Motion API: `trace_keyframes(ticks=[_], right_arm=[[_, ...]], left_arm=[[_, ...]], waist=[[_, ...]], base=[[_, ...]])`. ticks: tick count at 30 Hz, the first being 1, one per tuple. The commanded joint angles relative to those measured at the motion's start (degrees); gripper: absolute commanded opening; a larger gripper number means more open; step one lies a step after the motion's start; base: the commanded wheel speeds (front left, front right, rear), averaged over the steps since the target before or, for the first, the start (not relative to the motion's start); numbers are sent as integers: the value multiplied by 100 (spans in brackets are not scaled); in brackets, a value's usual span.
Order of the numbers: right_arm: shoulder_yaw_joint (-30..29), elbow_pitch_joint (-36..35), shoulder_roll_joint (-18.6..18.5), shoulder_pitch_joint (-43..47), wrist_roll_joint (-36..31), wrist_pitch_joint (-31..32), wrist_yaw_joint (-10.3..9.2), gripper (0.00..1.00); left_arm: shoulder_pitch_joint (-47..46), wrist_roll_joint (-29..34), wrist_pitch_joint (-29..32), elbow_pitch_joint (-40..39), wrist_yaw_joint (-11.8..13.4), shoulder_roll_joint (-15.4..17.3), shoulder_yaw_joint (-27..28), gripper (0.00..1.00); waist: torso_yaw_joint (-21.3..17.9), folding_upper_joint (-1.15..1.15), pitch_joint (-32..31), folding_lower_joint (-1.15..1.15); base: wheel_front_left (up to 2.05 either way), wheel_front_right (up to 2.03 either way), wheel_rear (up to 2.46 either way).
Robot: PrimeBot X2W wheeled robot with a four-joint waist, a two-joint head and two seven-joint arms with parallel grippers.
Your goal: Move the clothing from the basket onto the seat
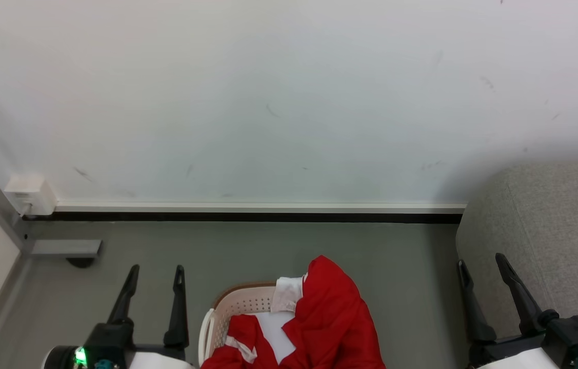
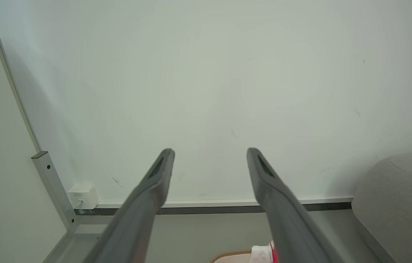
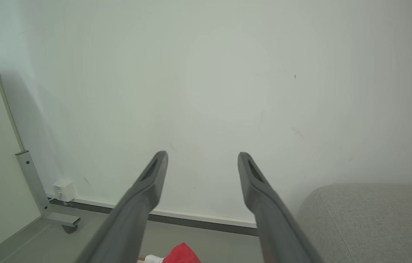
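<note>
Clothing (image 1: pixel 335 318), soft red, heaped in perforated basket (image 1: pixel 240 305)
Our left fingers (image 1: pixel 178 302) and right fingers (image 1: pixel 517 289) stand spread, empty; rounded woven grey seat (image 1: pixel 550 230) nearby.

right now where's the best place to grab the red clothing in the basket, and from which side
Probably the raised red fold at the top of the clothing, which bunches highest over the right rim of the basket. Come down from above with the open right gripper: that hump stands free of the rim, and the seat lies on that same side.
</note>
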Motion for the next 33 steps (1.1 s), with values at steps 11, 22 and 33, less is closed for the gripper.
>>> trace_keyframes(ticks=[11, 22, 33], right_arm=[[-36, 119, -32, -111, 96, 2, -12, 100], [-166, 127, -89, -251, 263, 2, -12, 100], [-334, -85, -172, -702, 475, 2, -12, 100]], left_arm=[[24, 48, -5, -30, -85, -57, 62, 100], [-231, -125, -5, -76, -206, -97, 37, 100], [-818, -115, -5, 86, -404, -110, -37, 100]], waist=[[-83, 0, 95, 0], [-194, 0, 415, 0], [-408, 0, 1275, 0]], base=[[0, 0, 0], [0, 0, 0], [0, 0, 0]])
